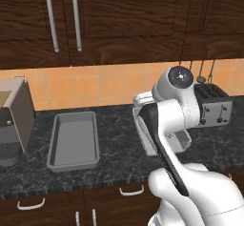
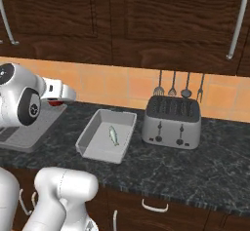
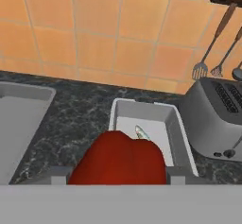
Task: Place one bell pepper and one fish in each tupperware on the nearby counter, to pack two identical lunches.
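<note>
Claw (image 3: 116, 183) gripping red pepper (image 3: 118, 159), carrying toward tray (image 2: 88, 140) holding fish (image 2: 113, 135). Next: move over tray, lower, release.

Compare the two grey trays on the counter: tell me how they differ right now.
The tray by the toaster has a small silver fish lying on its floor; the tray further left holds nothing. The toaster-side tray has the gripper holding a red bell pepper near it; the left tray stands nearer the coffee machine. Both are shallow, light grey, rectangular and sit flat on the counter.
</note>
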Robot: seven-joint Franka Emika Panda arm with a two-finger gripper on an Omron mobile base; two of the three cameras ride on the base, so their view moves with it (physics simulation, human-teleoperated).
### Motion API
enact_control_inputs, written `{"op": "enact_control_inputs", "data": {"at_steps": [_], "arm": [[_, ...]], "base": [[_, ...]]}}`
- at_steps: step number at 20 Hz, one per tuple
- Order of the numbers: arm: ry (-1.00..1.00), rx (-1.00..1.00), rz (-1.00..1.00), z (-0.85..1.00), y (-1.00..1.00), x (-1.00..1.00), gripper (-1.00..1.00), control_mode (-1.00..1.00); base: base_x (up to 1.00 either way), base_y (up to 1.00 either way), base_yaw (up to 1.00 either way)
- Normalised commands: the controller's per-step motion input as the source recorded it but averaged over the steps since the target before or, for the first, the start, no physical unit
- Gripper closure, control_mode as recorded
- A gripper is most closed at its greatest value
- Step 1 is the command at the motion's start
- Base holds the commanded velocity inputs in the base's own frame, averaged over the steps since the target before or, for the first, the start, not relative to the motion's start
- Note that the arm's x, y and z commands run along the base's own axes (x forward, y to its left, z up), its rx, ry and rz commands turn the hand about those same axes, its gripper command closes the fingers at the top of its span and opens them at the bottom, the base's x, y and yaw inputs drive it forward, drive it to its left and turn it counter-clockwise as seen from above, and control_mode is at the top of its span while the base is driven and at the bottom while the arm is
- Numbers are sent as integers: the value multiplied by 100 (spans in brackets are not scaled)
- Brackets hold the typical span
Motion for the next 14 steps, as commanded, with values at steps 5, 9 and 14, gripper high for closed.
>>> {"op": "enact_control_inputs", "data": {"at_steps": [5, 9, 14], "arm": [[11, 0, -1, -42, -85, 0, 100, -100], [15, 1, 0, -73, -69, 5, 100, -100], [22, 3, 0, -100, 2, 29, 100, -100]], "base": [[0, 0, 0], [0, 0, 0], [0, 0, 0]]}}
